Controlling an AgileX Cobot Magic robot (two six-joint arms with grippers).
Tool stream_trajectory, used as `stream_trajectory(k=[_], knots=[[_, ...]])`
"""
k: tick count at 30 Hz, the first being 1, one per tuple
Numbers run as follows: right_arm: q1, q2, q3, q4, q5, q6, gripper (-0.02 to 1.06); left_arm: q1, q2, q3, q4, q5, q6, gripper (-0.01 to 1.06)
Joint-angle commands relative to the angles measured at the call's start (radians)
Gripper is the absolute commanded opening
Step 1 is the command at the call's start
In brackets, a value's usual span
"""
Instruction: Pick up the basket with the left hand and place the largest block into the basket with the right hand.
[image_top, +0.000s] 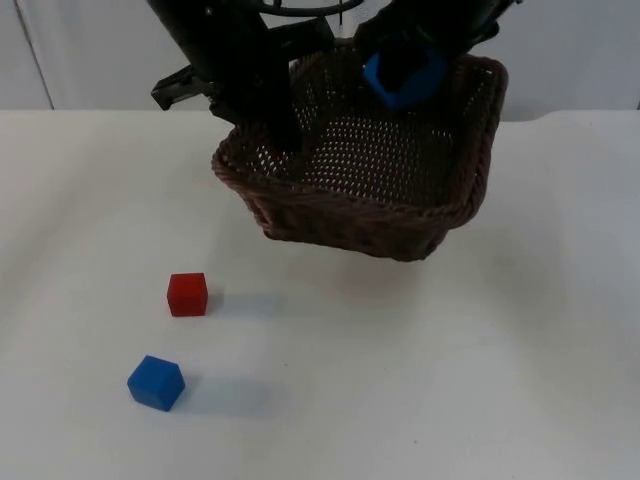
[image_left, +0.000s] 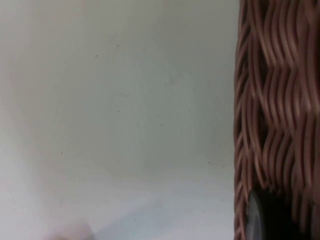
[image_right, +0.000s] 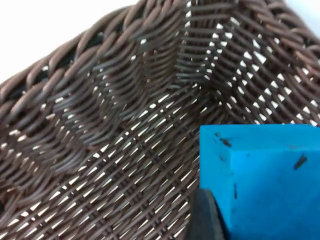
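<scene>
Nearest the top camera, a small blue block (image_top: 156, 382) and a red block (image_top: 187, 294) sat toward the table's (image_top: 450, 380) front left — not wanted. Behind them the left gripper (image_top: 278, 125) clamped the basket's (image_top: 380, 215) left rim, holding it raised as a target. Left wrist: basket wall (image_left: 275, 110) beside bare table. Right wrist: the right gripper (image_right: 235, 220) pinched the largest block (image_right: 265, 175) over the basket floor (image_right: 125, 165) — apparently ready for release.
</scene>
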Motion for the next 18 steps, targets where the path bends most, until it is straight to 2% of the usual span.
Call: stream_trajectory(k=[1, 3, 5, 11, 18], knots=[[-0.002, -0.002, -0.009, 0.007, -0.008, -0.006, 0.59, -0.003, -0.013, -0.003, -0.02, -0.01, 0.002, 0.0], [-0.002, -0.004, -0.009, 0.007, -0.017, -0.006, 0.69, -0.003, -0.013, -0.003, -0.023, -0.01, 0.002, 0.0], [-0.002, -0.011, -0.009, 0.007, -0.024, -0.006, 0.73, -0.003, -0.013, -0.003, -0.021, -0.01, 0.002, 0.0], [-0.002, -0.043, -0.009, 0.007, -0.025, -0.006, 0.73, -0.003, -0.013, -0.003, -0.021, -0.017, 0.002, 0.0], [-0.002, -0.136, -0.009, 0.003, 0.04, -0.006, 0.73, -0.003, -0.013, -0.003, -0.021, -0.019, 0.002, 0.0]])
